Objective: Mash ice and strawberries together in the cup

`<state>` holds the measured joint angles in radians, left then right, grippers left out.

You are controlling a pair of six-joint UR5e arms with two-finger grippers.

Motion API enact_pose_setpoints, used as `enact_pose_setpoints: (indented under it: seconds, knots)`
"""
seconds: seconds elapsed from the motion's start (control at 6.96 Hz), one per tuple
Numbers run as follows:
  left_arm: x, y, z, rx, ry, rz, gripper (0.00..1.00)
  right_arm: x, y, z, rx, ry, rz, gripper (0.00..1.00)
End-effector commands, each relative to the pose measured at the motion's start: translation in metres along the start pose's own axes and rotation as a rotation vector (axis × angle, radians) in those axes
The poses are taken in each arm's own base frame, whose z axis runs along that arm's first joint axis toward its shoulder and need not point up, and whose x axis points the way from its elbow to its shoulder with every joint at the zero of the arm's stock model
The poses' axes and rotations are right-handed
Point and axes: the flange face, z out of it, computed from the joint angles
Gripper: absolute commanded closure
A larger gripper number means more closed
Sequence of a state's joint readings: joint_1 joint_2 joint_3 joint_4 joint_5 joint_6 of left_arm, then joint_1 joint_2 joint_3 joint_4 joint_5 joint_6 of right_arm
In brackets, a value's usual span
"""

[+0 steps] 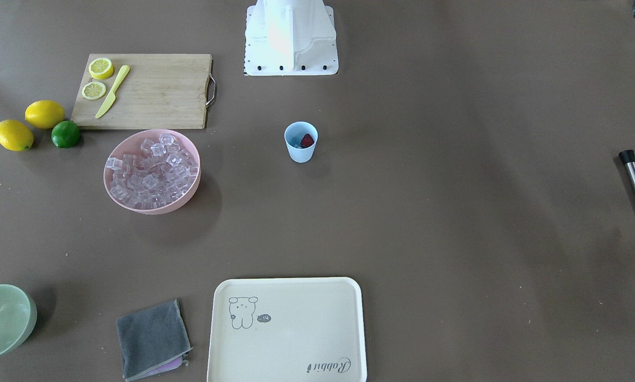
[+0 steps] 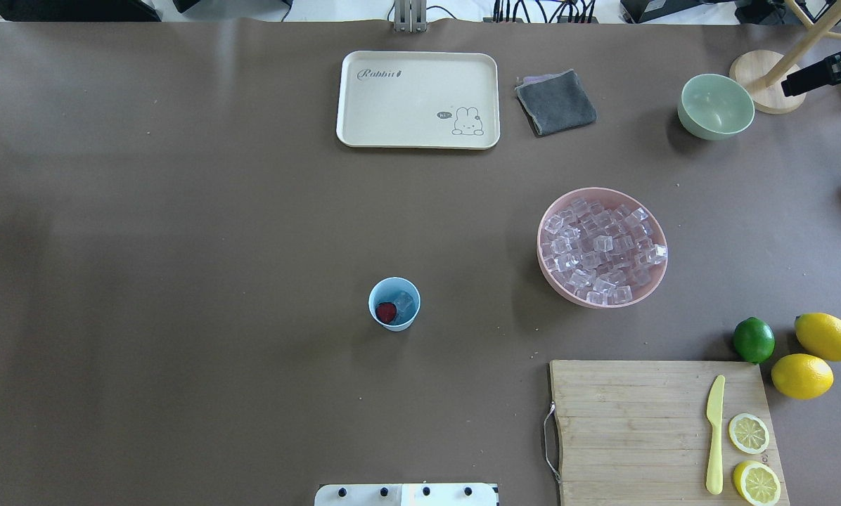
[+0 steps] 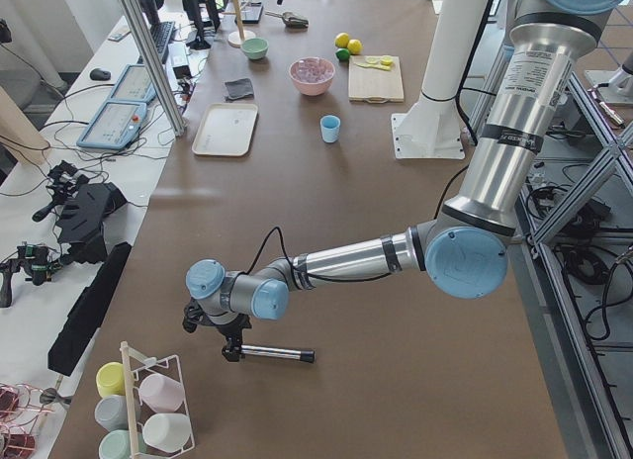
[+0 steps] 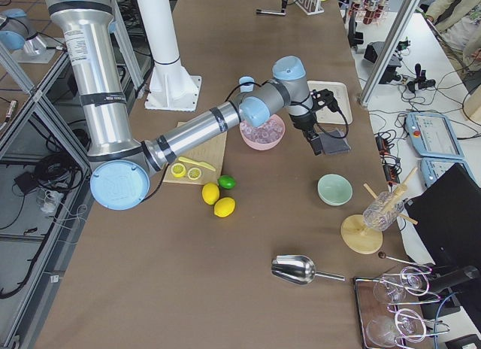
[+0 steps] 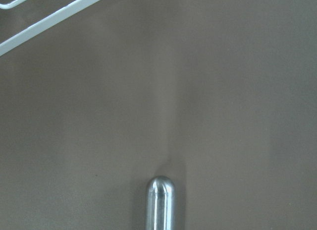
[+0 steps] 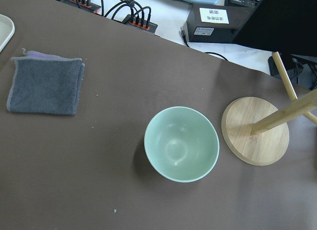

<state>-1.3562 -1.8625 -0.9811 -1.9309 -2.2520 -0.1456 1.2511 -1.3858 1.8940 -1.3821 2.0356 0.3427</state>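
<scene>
The light blue cup [image 1: 300, 143] stands upright mid-table, also in the overhead view [image 2: 394, 303]. Inside lie one dark red strawberry [image 2: 386, 312] and a clear ice cube [image 2: 403, 302]. My left gripper [image 3: 232, 342] is far from the cup at the table's left end, down at a steel muddler [image 3: 275, 353] that lies on the table; its rounded tip shows in the left wrist view [image 5: 159, 200]. I cannot tell whether the fingers are clamped on it. My right gripper [image 4: 316, 144] hangs high above the pale green bowl [image 6: 181, 143]; I cannot tell whether it is open or shut.
A pink bowl [image 2: 548, 277] full of ice cubes stands right of the cup. Also here are a cutting board [image 2: 631, 422] with knife and lemon slices, two lemons, a lime [image 2: 753, 339], a cream tray [image 2: 418, 98], a grey cloth [image 2: 555, 102] and a wire cup rack [image 3: 148, 410].
</scene>
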Motion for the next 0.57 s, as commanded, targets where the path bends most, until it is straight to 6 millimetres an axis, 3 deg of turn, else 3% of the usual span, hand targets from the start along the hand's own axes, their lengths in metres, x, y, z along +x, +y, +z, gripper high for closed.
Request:
enact_pose_setpoints:
  seconds: [0.0, 0.43]
  knots:
    - [-0.0024, 0.0021, 0.0094, -0.016, -0.019, 0.015, 0.21, -0.0007, -0.0002, -0.0001, 0.000, -0.001, -0.002, 0.00]
    - [0.0002, -0.0061, 0.0124, -0.025, -0.018, 0.017, 0.24, -0.0033, -0.0017, 0.0015, 0.000, -0.002, -0.004, 0.00]
